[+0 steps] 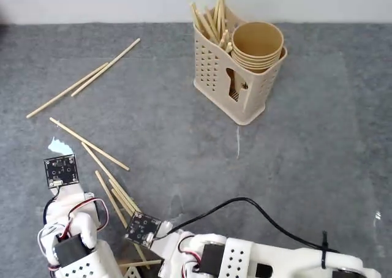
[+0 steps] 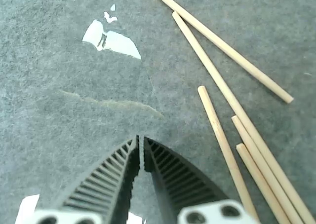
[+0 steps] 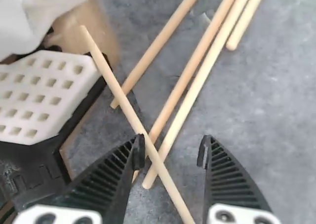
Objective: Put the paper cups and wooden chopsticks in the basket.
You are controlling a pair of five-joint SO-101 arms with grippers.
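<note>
The basket (image 1: 220,82) stands at the far side of the grey desk (image 1: 318,155), right of centre. It holds a stack of paper cups (image 1: 258,40) and a bundle of chopsticks (image 1: 210,19). Two loose chopsticks (image 1: 92,73) lie far left, and scattered chopsticks (image 1: 110,177) lie near left by the arms. The left gripper (image 2: 140,141) hangs over bare mat near a white scuff (image 2: 111,39), its jaws pressed together on nothing. The right gripper (image 3: 173,150) sits low over crossed chopsticks (image 3: 197,83) with its jaws parted. One stick (image 3: 117,93) runs between them ungripped, and the left arm's perforated base (image 3: 39,100) crowds close beside.
</note>
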